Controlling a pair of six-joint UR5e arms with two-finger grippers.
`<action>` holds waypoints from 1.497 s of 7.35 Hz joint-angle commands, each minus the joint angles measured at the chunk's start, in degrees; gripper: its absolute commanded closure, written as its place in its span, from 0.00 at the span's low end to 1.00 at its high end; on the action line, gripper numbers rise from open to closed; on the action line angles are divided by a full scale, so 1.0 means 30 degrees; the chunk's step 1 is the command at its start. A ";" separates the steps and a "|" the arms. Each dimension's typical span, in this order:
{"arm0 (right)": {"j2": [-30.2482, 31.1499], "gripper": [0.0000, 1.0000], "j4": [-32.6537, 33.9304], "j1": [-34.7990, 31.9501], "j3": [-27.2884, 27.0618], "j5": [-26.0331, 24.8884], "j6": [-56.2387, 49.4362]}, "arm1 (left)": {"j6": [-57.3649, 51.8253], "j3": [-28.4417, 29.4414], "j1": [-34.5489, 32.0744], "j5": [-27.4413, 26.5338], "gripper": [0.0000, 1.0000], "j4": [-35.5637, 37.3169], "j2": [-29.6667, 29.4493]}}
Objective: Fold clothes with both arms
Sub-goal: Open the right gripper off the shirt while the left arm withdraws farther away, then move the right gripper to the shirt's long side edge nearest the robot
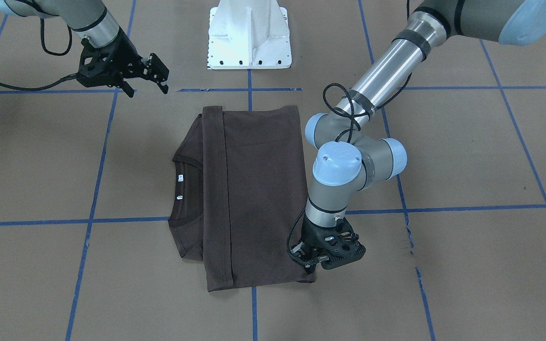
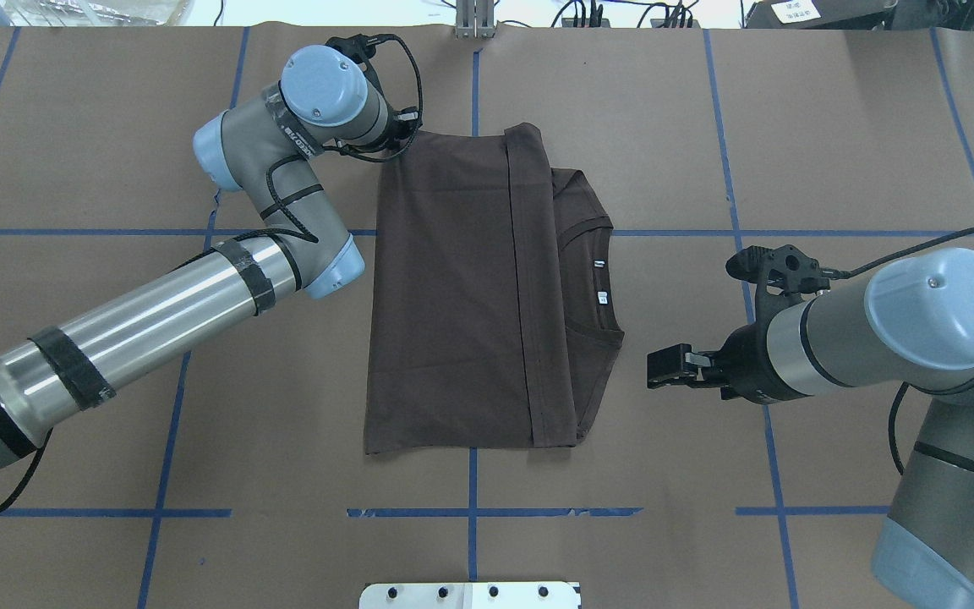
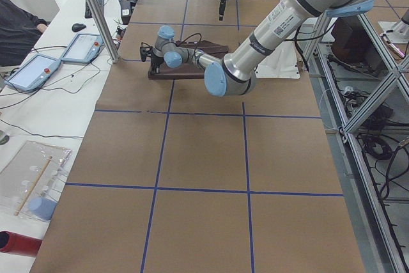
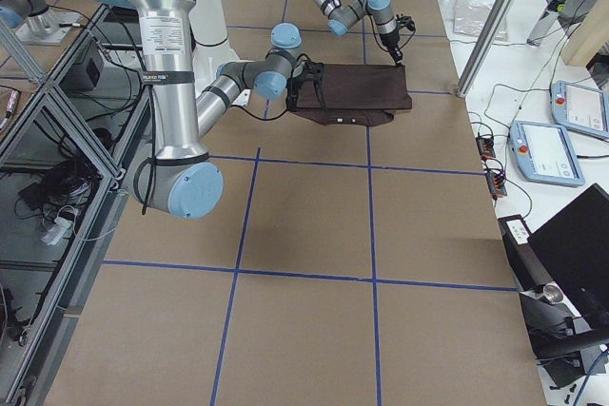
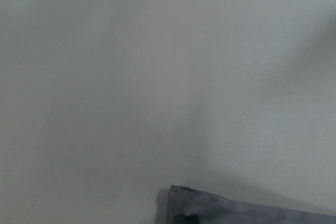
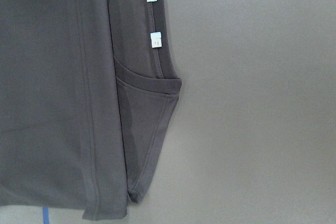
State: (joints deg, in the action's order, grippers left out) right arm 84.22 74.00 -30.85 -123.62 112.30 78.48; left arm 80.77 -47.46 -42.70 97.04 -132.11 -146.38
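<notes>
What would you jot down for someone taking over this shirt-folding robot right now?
Left gripper: down at the far corner of the T-shirt; whether it grips the cloth is unclear.
Right gripper: open, empty, hovering beside the collar, off the cloth.
Done: the shirt lies flat, hem side folded over almost to the collar, tags showing.
Left: probably at least one more fold, likely starting from that far corner.

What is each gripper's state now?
Left gripper: at the T-shirt corner; closed.
Right gripper: off the T-shirt, holding nothing; open.
</notes>
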 commanded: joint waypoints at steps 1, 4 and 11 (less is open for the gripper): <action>-0.0035 0.00 0.0000 0.0030 0.0046 -0.0226 0.0001 | -0.0989 0.0526 0.0026 -0.0851 0.21 -0.0730 -0.0134; -0.1171 0.00 0.0293 0.0118 0.1211 -0.1018 -0.0028 | -0.3242 -0.3055 -0.1171 0.0482 0.00 0.1972 0.0825; -0.8081 0.00 0.6503 0.2219 0.5458 -0.3647 -0.3983 | -0.3897 -1.9029 -0.0330 0.2339 0.00 1.0779 0.8530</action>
State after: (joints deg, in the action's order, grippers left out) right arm 64.34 90.99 -26.85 -110.00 104.31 68.18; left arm 69.08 -98.30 -44.78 103.46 -102.71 -123.77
